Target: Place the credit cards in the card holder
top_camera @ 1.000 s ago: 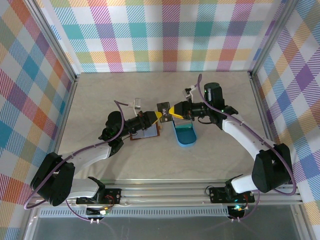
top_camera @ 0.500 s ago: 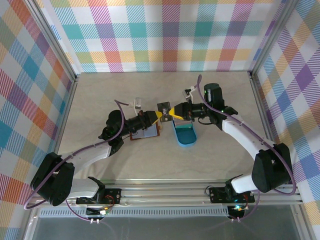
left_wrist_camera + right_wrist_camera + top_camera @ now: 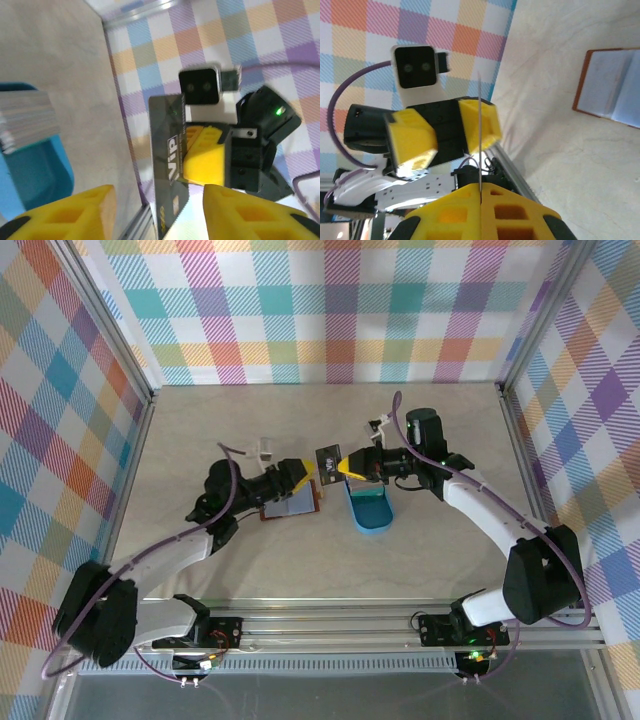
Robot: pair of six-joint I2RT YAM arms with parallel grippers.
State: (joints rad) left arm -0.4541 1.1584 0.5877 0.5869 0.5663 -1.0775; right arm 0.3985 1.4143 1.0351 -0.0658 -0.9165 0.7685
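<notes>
Top external: one card (image 3: 326, 456) in right gripper (image 3: 342, 464) — one card holder (image 3: 290, 503).

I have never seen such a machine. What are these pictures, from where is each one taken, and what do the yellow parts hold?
This is a robot with two arms bolted to a table. The yellow parts are their grippers, each with two fingers. One picture looks down from above; the other two come from a camera on each wrist, with its own fingers at the bottom. On the table lie an open brown card holder and a blue tray with a stack of cards. The right gripper is shut on a dark card, above the table. The left gripper is open, its fingers either side of that card.
</notes>
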